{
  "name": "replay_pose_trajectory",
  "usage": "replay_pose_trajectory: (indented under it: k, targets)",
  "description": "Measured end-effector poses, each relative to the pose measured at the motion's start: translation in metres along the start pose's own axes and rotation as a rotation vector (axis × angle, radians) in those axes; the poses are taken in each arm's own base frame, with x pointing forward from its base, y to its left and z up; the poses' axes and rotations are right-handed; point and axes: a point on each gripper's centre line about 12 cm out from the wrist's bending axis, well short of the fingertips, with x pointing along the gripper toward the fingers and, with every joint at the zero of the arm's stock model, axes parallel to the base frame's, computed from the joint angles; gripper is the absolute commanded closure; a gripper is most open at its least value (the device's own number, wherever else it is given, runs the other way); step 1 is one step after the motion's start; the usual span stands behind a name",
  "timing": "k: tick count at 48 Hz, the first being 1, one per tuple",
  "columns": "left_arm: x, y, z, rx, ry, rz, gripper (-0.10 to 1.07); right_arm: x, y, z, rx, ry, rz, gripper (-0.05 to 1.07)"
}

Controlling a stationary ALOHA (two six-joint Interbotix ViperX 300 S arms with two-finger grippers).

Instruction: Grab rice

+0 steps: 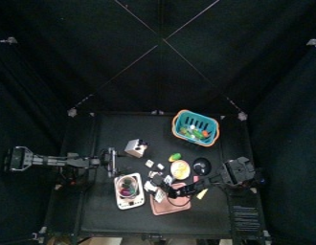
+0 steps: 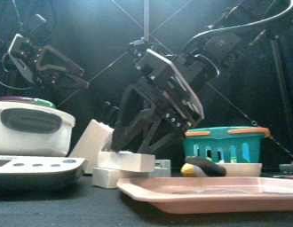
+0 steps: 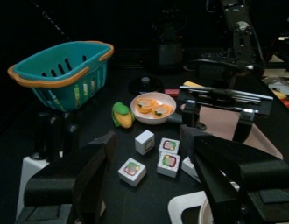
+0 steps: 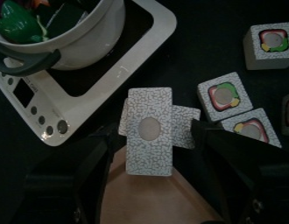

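Note:
The rice is a white speckled packet (image 4: 150,131) with an oval window. It lies flat, on top of another white speckled packet, beside the white cooker (image 4: 65,35). My right gripper (image 4: 157,142) hangs straight above the packet, open, with one jaw on each side and not touching it. My left gripper (image 3: 147,162) stands open and empty at the table's left, facing the small food cubes (image 3: 168,147). From there the right arm (image 3: 229,101) shows low over the tray.
A teal basket (image 1: 195,124) stands at the back right. A bowl of orange food (image 3: 151,107) and a yellow-green piece (image 3: 120,111) lie mid-table. The cooker sits on a white base (image 2: 36,164) at the front left. White boxes (image 2: 122,161) stand behind the tray.

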Motion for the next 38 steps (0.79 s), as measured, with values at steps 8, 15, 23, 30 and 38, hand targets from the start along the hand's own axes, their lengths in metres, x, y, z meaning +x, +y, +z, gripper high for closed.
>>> replay_pose_trajectory:
  k: [8, 15, 23, 30, 38]
  targets:
    - [0.000, 0.000, -0.001, 0.000, 0.002, 0.000, 0.04, 0.005, 0.000, -0.003, -0.003, 0.009, -0.003, 0.08]
    - [0.000, 0.000, -0.001, 0.000, 0.003, 0.001, 0.04, 0.007, 0.000, -0.004, -0.002, 0.016, 0.002, 0.12]
    - [-0.001, 0.000, -0.001, 0.000, 0.005, 0.001, 0.04, 0.009, 0.002, -0.004, 0.000, 0.022, 0.018, 0.21]
    - [0.000, 0.000, -0.001, 0.000, 0.003, 0.000, 0.04, 0.010, 0.003, -0.003, 0.004, 0.021, 0.019, 0.26]
    - [-0.001, 0.000, -0.001, 0.000, 0.003, 0.001, 0.04, 0.011, 0.002, -0.002, 0.006, 0.022, 0.017, 0.30]
